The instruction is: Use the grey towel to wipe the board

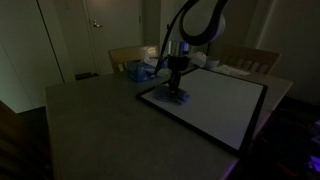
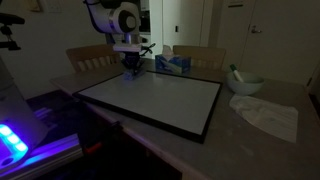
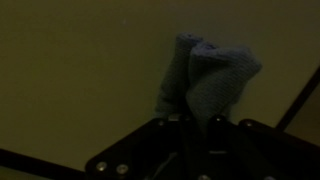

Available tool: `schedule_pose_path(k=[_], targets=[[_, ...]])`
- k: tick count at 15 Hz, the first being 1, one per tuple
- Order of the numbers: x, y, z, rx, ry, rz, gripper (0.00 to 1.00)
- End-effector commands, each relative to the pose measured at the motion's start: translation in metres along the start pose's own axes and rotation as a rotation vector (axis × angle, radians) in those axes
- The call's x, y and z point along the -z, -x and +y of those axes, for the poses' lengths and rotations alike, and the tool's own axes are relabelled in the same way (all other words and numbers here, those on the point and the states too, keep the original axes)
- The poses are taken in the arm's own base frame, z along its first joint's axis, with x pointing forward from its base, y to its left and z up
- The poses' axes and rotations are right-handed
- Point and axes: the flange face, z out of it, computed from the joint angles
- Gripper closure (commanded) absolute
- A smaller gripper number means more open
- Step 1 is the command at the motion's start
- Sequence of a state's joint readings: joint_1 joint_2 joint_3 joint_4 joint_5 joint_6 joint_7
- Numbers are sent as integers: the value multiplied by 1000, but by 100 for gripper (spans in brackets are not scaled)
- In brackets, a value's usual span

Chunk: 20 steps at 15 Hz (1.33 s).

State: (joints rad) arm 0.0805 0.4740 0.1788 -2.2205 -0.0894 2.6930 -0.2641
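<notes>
A white board point(image 1: 215, 100) with a dark frame lies flat on the table; it also shows in the other exterior view point(image 2: 160, 98). My gripper point(image 1: 174, 90) is at the board's far corner, pointing down, and is shut on a grey towel point(image 3: 205, 75). In the wrist view the bunched towel hangs from the jaws point(image 3: 195, 118) against the board surface. The towel appears to touch the board near its corner in both exterior views point(image 2: 131, 70).
A tissue box point(image 2: 173, 64) stands behind the board. A bowl point(image 2: 245, 84) and a white cloth point(image 2: 268, 115) lie beside the board. Chairs point(image 1: 130, 57) stand at the table's far side. The room is dim.
</notes>
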Motion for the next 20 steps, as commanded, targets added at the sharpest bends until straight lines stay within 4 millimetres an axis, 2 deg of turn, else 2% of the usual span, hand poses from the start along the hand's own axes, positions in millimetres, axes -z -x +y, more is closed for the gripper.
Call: schedule_pose_path(k=[1,4,5,6,13,20], targets=[[1,-2,-4,7,-3,1,90],[1,-2,-3,2,-3,1,90],[1,-2,-5,27,8,-1,98],[-2,0,-5,40,41,-8,98],[-16,11,39,-59,180,41,98],[-22,38,85,-178,202,21,98]])
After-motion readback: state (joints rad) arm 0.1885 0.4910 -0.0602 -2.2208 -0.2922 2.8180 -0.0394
